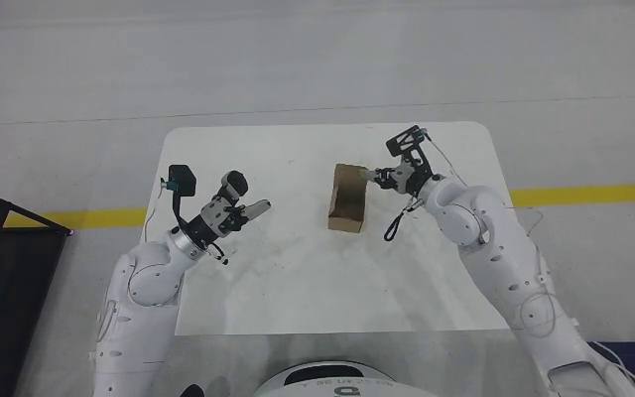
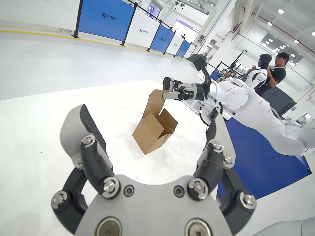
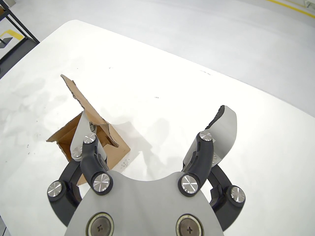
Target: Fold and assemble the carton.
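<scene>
**Carton stands squared up, top not yet closed**

A small brown corrugated cardboard carton (image 2: 150,136) stands on the white tabletop (image 1: 298,288), a little right of the middle. Its four walls are already opened out into a box shape. The mouth faces upward and is open. One long lid flap (image 2: 155,101) rises from the far wall, roughly upright with a slight lean.

My right end effector (image 3: 152,114) is at that flap with its fingers spread wide. One finger (image 3: 82,124) lies against the flap near its top edge, on the side that faces the mouth. The other finger is well clear, so nothing is pinched.

My left end effector (image 1: 248,198) hangs above the left part of the tabletop, well apart from the carton. It is spread too, it holds nothing, and it points toward the box.

As I judge it, the shaping of the body is done. What remains is folding the upright flap down over the mouth and closing the top. The underside is hidden, so I cannot tell whether the bottom is fully folded
</scene>
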Tool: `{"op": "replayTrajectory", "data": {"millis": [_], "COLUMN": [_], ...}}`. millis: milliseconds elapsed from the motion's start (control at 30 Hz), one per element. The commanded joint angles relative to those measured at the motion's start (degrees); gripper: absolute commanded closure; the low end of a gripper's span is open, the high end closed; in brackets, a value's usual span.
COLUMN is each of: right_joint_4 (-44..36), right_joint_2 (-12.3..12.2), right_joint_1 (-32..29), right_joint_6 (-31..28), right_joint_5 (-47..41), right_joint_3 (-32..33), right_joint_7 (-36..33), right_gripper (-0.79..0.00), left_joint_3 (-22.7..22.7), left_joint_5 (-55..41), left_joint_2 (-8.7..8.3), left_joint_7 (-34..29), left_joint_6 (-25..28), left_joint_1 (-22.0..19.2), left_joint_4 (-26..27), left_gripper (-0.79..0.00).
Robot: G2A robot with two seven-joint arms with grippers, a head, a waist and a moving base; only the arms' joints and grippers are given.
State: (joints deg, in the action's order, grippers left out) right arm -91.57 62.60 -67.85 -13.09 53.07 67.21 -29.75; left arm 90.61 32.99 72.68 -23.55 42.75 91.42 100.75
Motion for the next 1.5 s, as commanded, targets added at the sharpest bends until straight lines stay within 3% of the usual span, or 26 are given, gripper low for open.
{"op": "replayTrajectory", "data": {"millis": [0, 133, 267, 600, 667, 867, 933, 1033, 1067, 1233, 1467], "right_joint_4": [0.93, 0.93, -1.21, -1.21, -1.68, -6.37, -5.67, -5.59, -5.77, -2.02, 2.99], "right_joint_2": [0.31, 0.52, -0.14, -0.14, -0.29, -2.51, -3.09, -3.24, -3.17, -2.73, -1.98], "right_joint_1": [2.09, 2.18, -0.74, -0.74, -2.14, -10.90, -12.44, -11.08, -10.35, -5.98, -0.47], "right_joint_6": [0.01, -3.13, -6.84, -6.84, -10.32, -14.17, -9.10, -1.27, -0.55, 4.21, 6.66], "right_joint_5": [-0.39, -9.48, -20.22, -20.22, -24.50, -37.20, -35.09, -31.16, -31.06, -28.13, -26.42], "right_joint_3": [-0.92, 0.29, 3.88, 3.88, 3.90, 18.00, 21.39, 19.31, 18.30, 12.59, 6.14], "right_joint_7": [-1.06, -1.67, -7.70, -7.70, -9.90, -13.00, -14.80, -20.21, -20.81, -24.05, -27.60], "right_gripper": [-0.782, -0.785, -0.785, -0.785, -0.785, -0.785, -0.785, -0.785, -0.785, -0.634, -0.594], "left_joint_3": [0.01, 0.01, 0.01, 0.01, 0.01, 0.01, 0.01, 0.01, 0.01, 0.01, 0.01], "left_joint_5": [0.00, 0.00, 0.00, 0.00, 0.00, 0.00, 0.00, 0.00, 0.00, 0.00, 0.00], "left_joint_2": [0.00, 0.00, 0.00, 0.00, 0.00, 0.00, 0.00, 0.00, 0.00, 0.00, 0.00], "left_joint_7": [0.00, 0.00, 0.00, 0.00, 0.00, 0.00, 0.00, 0.00, 0.00, 0.00, 0.00], "left_joint_6": [0.00, 0.00, 0.00, 0.00, 0.00, 0.00, 0.00, 0.00, 0.00, 0.00, 0.00], "left_joint_1": [0.00, 0.00, 0.00, 0.00, 0.00, 0.00, 0.00, 0.00, 0.00, 0.00, 0.00], "left_joint_4": [0.00, 0.00, 0.00, 0.00, 0.00, 0.00, 0.00, 0.00, 0.00, 0.00, 0.00], "left_gripper": [-0.785, -0.785, -0.785, -0.785, -0.785, -0.785, -0.785, -0.785, -0.785, -0.785, -0.785]}}
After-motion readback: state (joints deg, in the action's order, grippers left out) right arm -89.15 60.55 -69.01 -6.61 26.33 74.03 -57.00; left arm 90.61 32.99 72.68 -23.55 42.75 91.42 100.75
